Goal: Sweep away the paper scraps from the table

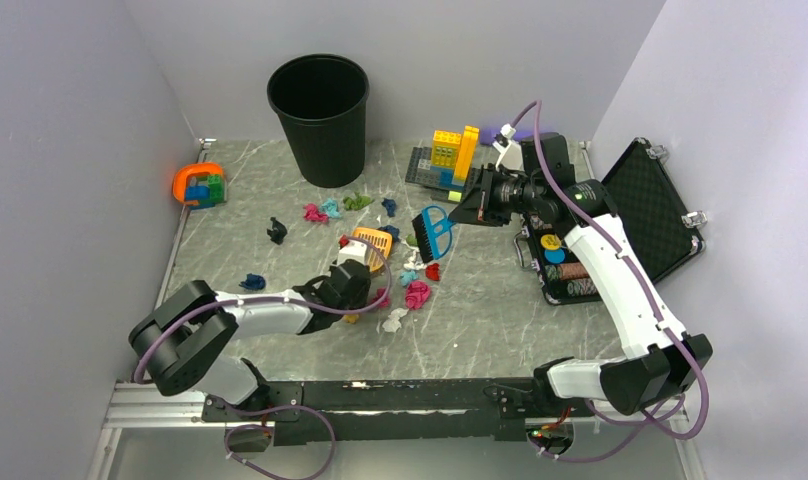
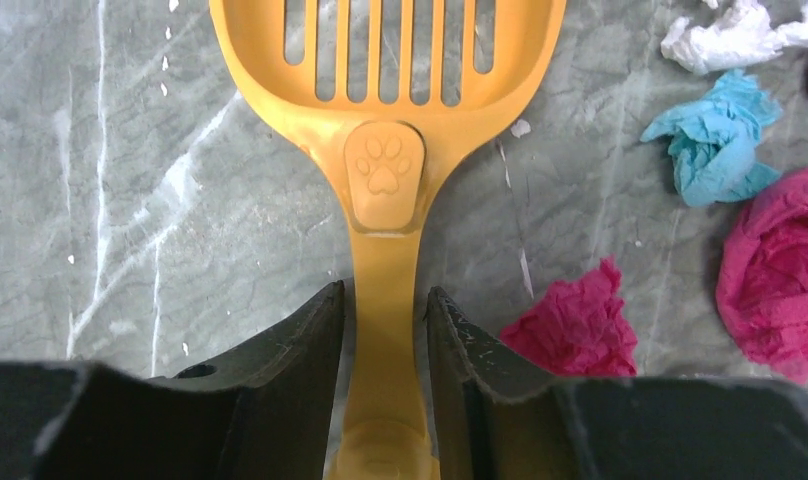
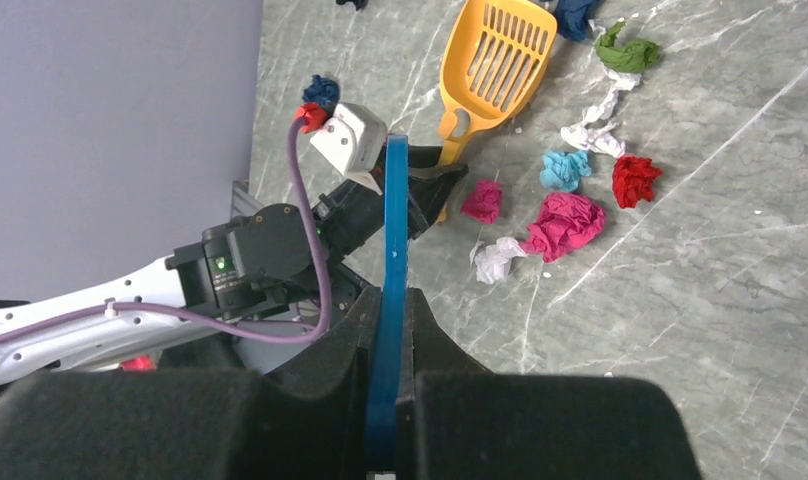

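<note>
Paper scraps lie mid-table: a pink wad (image 1: 417,294), a white one (image 1: 392,320), teal (image 1: 330,208) and blue (image 1: 253,282) ones farther out. An orange slotted scoop (image 1: 372,240) lies flat among them. My left gripper (image 2: 385,292) straddles the scoop's handle (image 2: 385,250) with its jaws open, a thin gap on each side. A magenta wad (image 2: 578,325) and a teal wad (image 2: 715,140) lie just right of it. My right gripper (image 3: 388,300) is shut on the blue brush handle (image 3: 395,230). It holds the brush (image 1: 432,232) above the table (image 1: 500,320), right of the scoop.
A black bin (image 1: 320,115) stands at the back. A brick build (image 1: 450,155) on a dark baseplate sits behind the right arm. An open black case (image 1: 660,210) with poker chips is at the right edge. An orange and green toy (image 1: 200,185) lies far left.
</note>
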Robot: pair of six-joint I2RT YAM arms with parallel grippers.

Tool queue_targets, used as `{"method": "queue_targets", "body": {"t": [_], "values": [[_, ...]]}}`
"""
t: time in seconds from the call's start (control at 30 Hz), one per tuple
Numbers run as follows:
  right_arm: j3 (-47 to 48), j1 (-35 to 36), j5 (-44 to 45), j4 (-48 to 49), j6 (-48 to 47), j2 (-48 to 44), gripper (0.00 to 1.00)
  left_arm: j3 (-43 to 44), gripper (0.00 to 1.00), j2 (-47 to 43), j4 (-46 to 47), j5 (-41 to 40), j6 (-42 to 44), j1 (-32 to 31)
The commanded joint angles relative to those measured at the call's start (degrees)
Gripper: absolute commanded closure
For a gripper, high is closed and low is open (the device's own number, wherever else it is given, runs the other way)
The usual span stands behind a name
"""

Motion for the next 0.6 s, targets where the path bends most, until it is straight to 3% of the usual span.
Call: {"method": "queue_targets", "body": {"t": [0.0,0.17,0.37,0.57], "values": [[0.2,0.2,-0.9,0.9,0.8,-2.1,1.00,3.8,0.60,2.8,-3.0,-3.0,1.2,-0.3],[1.2,0.1,-0.7,-0.1,0.0,-1.9,1.00,5.0,0.65,3.8,-3.4,-3.4,0.8,-0.3],[0.9,0.2,0.1,-0.1,-0.5,-2.0,1.00,5.6,0.86,-0.5,-7.2,-2.2,1.3,-0.5],[-1.8,0.1,1.0,3.4,0.4,-2.6,1.00,10.6,1.00,-9.2,-20.4,-4.1,2.5,-0.4]]}}
